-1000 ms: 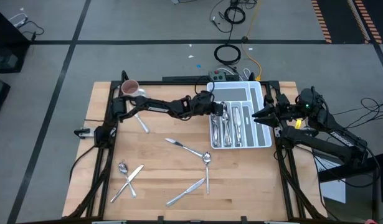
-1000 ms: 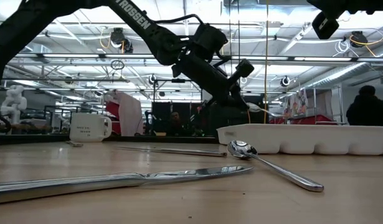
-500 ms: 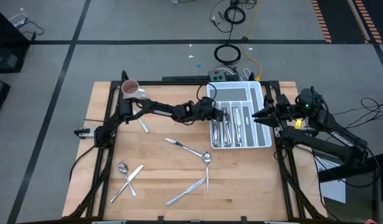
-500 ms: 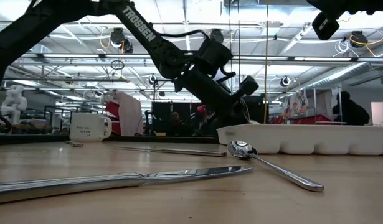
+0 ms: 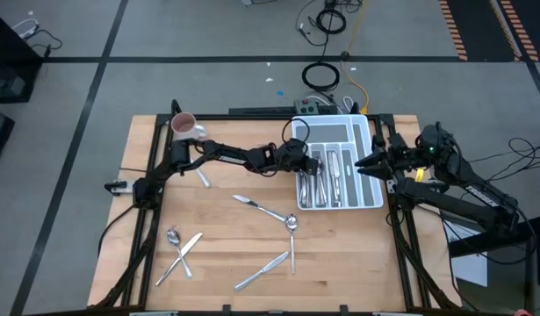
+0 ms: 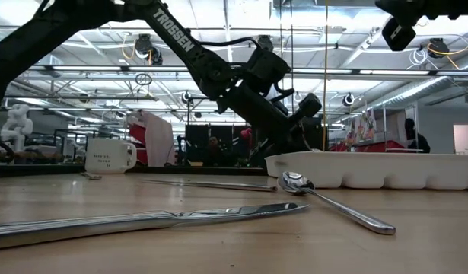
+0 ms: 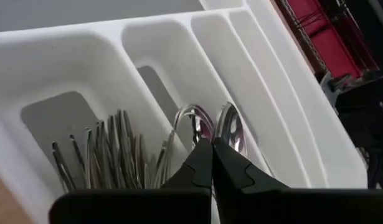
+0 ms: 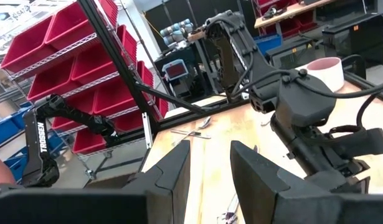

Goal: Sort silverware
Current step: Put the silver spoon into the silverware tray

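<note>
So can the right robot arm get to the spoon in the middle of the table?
Probably yes. The right gripper waits open by the white tray's right edge, and the spoon lies in the open with nothing over it. The left gripper is busy, shut, over the tray.

"TROSSEN" reads in white on the left arm (image 6: 173, 32) and on another arm (image 8: 39, 138) by the red bins
</note>
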Robot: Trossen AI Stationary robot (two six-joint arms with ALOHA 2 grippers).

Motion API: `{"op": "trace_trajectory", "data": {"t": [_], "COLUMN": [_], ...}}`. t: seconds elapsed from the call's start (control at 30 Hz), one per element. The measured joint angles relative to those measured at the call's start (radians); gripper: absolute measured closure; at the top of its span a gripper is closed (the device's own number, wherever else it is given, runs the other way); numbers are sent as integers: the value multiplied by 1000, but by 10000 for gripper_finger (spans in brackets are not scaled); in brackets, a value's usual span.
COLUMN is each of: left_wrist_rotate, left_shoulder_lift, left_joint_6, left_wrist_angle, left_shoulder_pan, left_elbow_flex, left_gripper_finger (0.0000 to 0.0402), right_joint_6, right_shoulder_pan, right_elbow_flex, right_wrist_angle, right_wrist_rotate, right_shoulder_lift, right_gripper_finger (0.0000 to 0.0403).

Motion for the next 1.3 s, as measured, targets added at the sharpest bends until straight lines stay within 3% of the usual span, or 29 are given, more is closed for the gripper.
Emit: {"op": "trace_trajectory", "data": {"t": [0.83,1.13,1.3], "left_wrist_rotate": [132,146,222], "left_shoulder_lift": [-12,-143,-266], "left_joint_6": [13,141,298], "left_wrist_angle": [-16,-103,-305], "left_shoulder_pan": [-2,-2,-23], "left_elbow_flex": [0,0,-2], "left_gripper_finger": [313,313,313], "right_joint_6": [10,-5,-6], "right_shoulder_pan": [0,0,0], "right_elbow_flex": [0,0,0], "right_wrist_angle": [-4,-4,-6], "right_wrist_rotate": [0,0,-1], "right_shoulder_lift": [0,0,0], "right_gripper_finger": [298,298,298]}}
